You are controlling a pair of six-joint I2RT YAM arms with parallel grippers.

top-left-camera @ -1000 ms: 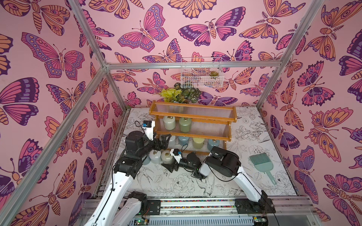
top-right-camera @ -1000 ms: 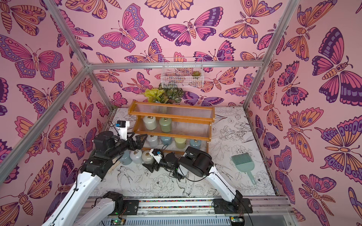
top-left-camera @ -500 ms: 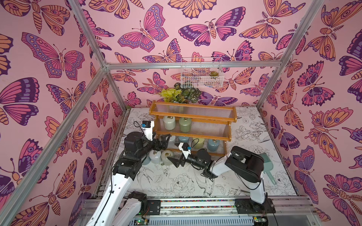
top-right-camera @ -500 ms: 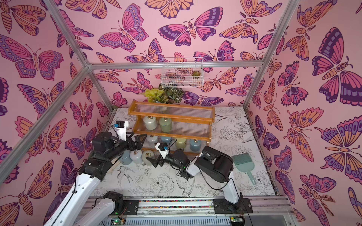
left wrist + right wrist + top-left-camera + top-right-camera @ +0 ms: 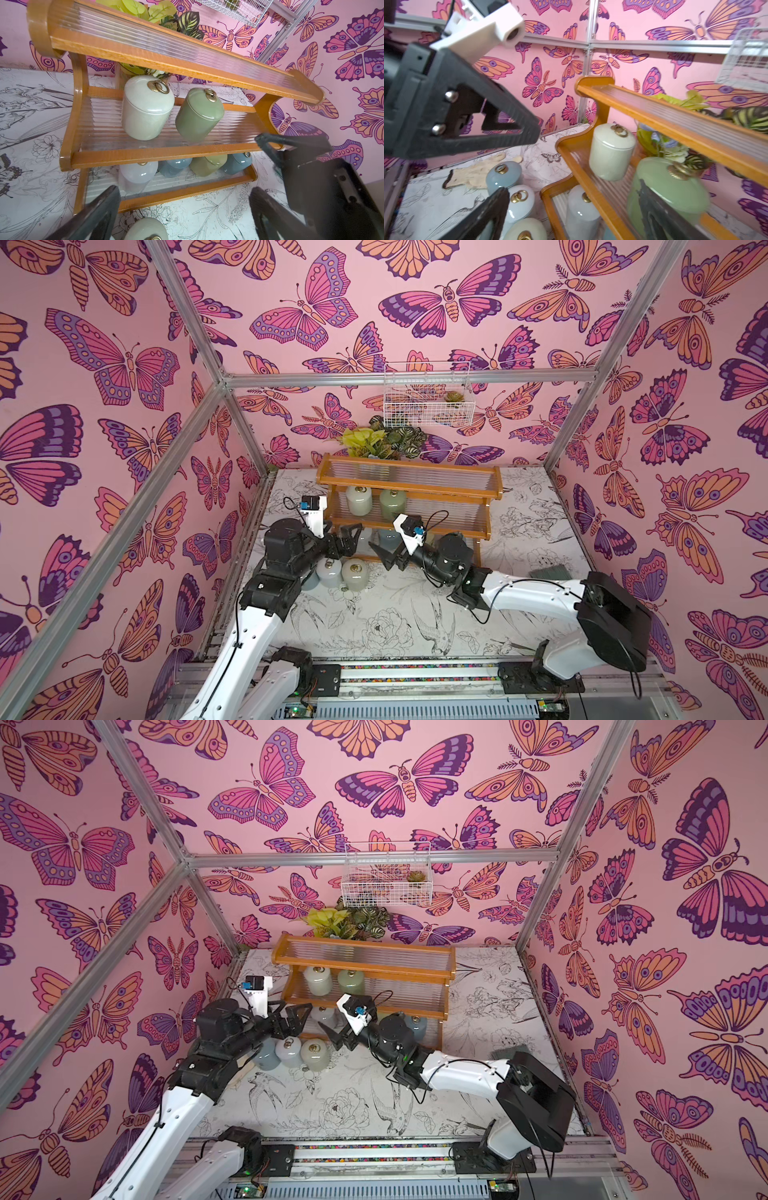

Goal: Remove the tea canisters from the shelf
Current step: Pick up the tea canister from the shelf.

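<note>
Three tea canisters (image 5: 329, 572) stand on the tabletop (image 5: 395, 626), just off the near left corner of the shelf (image 5: 409, 488); six are on its tiers.

Top views: top tier bare. The middle tier carries a cream canister (image 5: 358, 499) and a sage green canister (image 5: 392, 504) toward its left end. The bottom tier is mostly hidden by the arms. Left tool (image 5: 349, 536) and right tool (image 5: 386, 556) face each other near the bottom tier's left part, close together, not touching. Each has its jaws apart with nothing between them.

Left wrist view: bottom tier holds four upright in a row, with a white canister (image 5: 138, 173) at left, then blue, yellow-green, blue-grey. The left tool's fingers (image 5: 99, 207) frame the white one but lie short of it.

Right wrist view: jaws apart. The sage green canister sits close behind one finger, blurred, so contact cannot be told.

Judgement: about a third done; the step in hand is the approach to the next pick. The next move calls for one tool only to enter, straddle a canister's body below the shoulder, clamp, lift clear of the front rail and draw back to the tabletop. The other should hold off, since the two crowd the same gap.
</note>
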